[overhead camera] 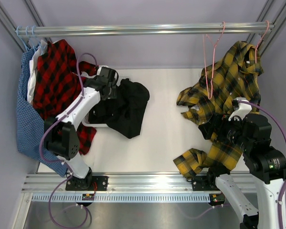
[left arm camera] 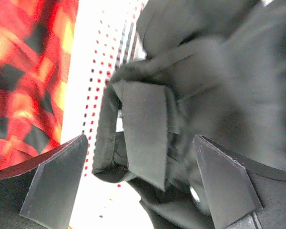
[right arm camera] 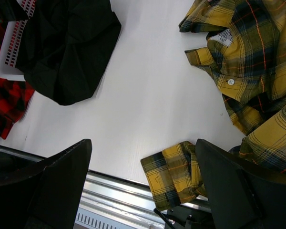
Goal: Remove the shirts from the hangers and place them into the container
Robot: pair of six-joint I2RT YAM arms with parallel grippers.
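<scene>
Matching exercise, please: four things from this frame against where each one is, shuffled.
1 black button shirt
2 yellow-and-black plaid shirt
3 red-and-black plaid shirt
4 white perforated plastic basket

a hangs at the rail's left end
b mostly covered by the black shirt
c right side, sleeve on the table
d draped over the basket

Pairs: 1-d, 2-c, 3-a, 4-b

Black shirt [overhead camera: 131, 107], yellow-and-black plaid shirt [overhead camera: 233, 76]

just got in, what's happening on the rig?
The left gripper is open over the black shirt, which lies heaped on the white basket and spills onto the table. The yellow plaid shirt hangs from the rail, its tail on the table; the right gripper is open beside it, holding nothing.
</scene>
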